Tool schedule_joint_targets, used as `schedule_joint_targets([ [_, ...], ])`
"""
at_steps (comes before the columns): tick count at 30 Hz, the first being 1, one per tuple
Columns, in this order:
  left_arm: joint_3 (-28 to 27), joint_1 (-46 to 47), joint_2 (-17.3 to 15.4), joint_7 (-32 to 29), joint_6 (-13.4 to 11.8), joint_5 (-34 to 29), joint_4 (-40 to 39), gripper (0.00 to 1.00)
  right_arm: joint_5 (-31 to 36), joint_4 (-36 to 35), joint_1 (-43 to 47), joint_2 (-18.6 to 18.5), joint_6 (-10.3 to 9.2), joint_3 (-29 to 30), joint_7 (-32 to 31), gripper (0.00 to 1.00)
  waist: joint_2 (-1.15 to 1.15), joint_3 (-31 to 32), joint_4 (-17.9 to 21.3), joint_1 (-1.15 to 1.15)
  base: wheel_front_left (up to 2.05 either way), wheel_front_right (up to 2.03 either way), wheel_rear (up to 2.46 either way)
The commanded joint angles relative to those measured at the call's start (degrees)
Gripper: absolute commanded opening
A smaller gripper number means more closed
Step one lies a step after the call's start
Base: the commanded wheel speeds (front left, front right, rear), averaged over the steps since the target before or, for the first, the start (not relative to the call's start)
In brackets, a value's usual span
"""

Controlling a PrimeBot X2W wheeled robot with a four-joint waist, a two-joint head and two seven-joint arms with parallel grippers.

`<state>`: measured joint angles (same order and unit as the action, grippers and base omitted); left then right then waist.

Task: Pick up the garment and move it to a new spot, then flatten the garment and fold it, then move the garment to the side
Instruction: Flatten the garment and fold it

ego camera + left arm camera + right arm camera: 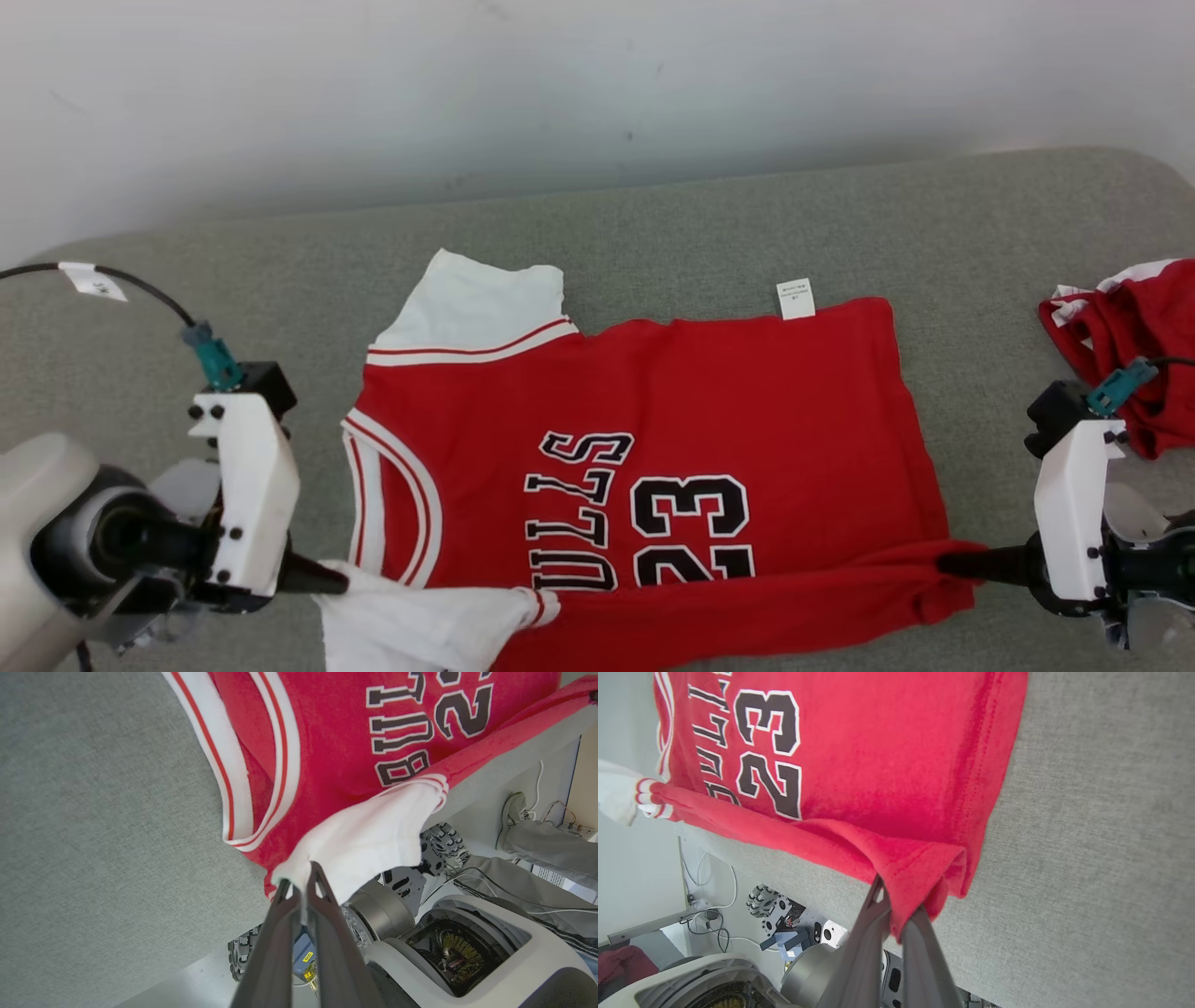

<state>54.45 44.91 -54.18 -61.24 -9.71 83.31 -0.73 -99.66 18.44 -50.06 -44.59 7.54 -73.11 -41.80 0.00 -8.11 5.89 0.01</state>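
A red basketball-style shirt (pixel 672 439) with white sleeves and black "BULLS 23" print lies spread on the grey table (pixel 747 233), its neck toward the left. My left gripper (pixel 336 581) is shut on the near white sleeve (pixel 369 844), pinched at the fingers (pixel 322 891). My right gripper (pixel 948 565) is shut on the near red hem corner (pixel 920 868), lifted off the table (pixel 1087 835). The shirt's near edge is raised between both grippers (pixel 299 886) (pixel 896 905). The far white sleeve (pixel 476 303) lies flat.
Another red and white garment (pixel 1139 345) is bunched at the table's right edge, behind my right wrist. A white care label (pixel 795 299) sticks out at the shirt's far hem. A wall rises behind the table. The robot's base and a person's legs (pixel 546 844) show below the table edge.
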Motion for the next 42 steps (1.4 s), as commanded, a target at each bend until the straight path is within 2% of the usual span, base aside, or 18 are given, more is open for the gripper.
schedule_joint_targets([
  [1, 0.05, 0.90, 0.92, -0.06, 0.29, -0.48, 1.25, 0.00, 0.25, 1.04, -0.67, 0.69, -0.13, 0.02, -0.02, 0.31, 0.00, -0.96, -0.06, -0.01, 0.00, 0.00, 0.00],
  [7, -1.43, 3.93, 6.57, 3.52, 2.13, -1.33, 9.79, 0.00, -0.43, 5.41, -2.62, 3.86, -0.13, -0.06, -0.03, 0.33, 0.00, -2.40, -0.25, -0.01, 0.00, 0.00, 0.00],
  [8, -1.38, 4.06, 7.35, 3.97, 2.51, -1.46, 11.11, 0.00, -0.43, 5.99, -2.87, 4.29, -0.13, -0.07, 0.15, 0.37, 0.00, -2.47, -0.19, -0.01, 0.00, 0.00, 0.00],
  [9, -1.30, 4.09, 7.84, 4.30, 2.68, -1.65, 12.46, 0.00, -0.37, 6.64, -3.09, 4.71, -0.13, -0.06, 0.64, 0.47, 0.00, -2.46, -0.11, -0.01, 0.00, 0.00, 0.00],
  [10, -1.34, 4.30, 8.19, 4.89, 3.03, -2.11, 13.73, 0.00, -0.34, 7.23, -3.32, 5.11, -0.13, -0.05, 1.16, 0.84, 0.00, -2.41, -0.02, -0.01, 0.00, 0.00, 0.00],
  [11, -1.38, 4.45, 8.62, 5.45, 3.32, -2.38, 14.78, 0.36, -0.36, 7.75, -3.48, 5.60, -0.13, -0.05, 1.67, 1.00, 0.00, -2.30, 0.05, -0.01, 0.00, 0.00, 0.00],
  [12, -1.37, 4.40, 9.13, 5.96, 3.69, -2.41, 15.77, 0.77, -0.46, 8.33, -3.54, 6.11, -0.13, -0.06, 1.94, 1.00, 0.00, -2.10, 0.11, -0.01, 0.00, 0.00, 0.00],
  [13, -1.41, 4.33, 9.48, 6.69, 4.05, -2.62, 16.65, 1.00, -0.54, 8.77, -3.53, 6.43, -0.13, -0.06, 2.10, 1.00, 0.00, -1.83, 0.15, -0.01, 0.00, 0.00, 0.00],
  [23, -2.63, 2.86, 11.92, 18.19, 9.44, -6.70, 22.31, 1.00, -2.60, 10.72, -1.42, 5.90, -0.13, 1.07, 7.85, 1.00, 0.00, 3.01, -0.08, -0.01, 0.00, 0.00, 0.00],
  [27, -3.96, 2.24, 11.87, 26.60, 11.27, -10.03, 22.62, 1.00, -0.04, 8.06, -1.12, 4.02, -0.13, 2.49, 15.49, 1.00, 0.00, 5.19, -0.23, -0.01, 0.00, 0.00, 0.00],
  [30, -5.20, 1.19, 11.83, 34.34, 11.35, -12.93, 22.02, 1.00, 3.89, 4.48, -0.23, 2.06, -0.13, 4.40, 25.36, 1.00, 0.00, 6.69, -0.47, -0.01, 0.00, 0.00, 0.00],
  [37, -7.28, -4.52, 10.22, 52.95, 6.11, -20.95, 17.30, 1.00, 14.10, 0.35, 4.49, -0.70, -0.13, 10.19, 53.27, 1.00, 0.00, 9.14, -1.15, -0.01, 0.00, 0.00, 0.00],
  [40, -8.77, -8.20, 9.59, 61.00, 2.43, -23.52, 13.23, 1.00, 18.13, -0.09, 8.44, -1.45, -0.13, 14.96, 56.72, 1.00, 0.00, 9.57, -1.43, -0.01, 0.00, 0.00, 0.00],
  [42, -9.08, -11.77, 8.23, 66.61, -0.24, -25.95, 9.78, 1.00, 22.21, -0.45, 11.95, 0.37, -0.13, 22.63, 57.05, 1.00, 0.00, 9.62, -0.89, -0.01, 0.00, 0.00, 0.00],
])
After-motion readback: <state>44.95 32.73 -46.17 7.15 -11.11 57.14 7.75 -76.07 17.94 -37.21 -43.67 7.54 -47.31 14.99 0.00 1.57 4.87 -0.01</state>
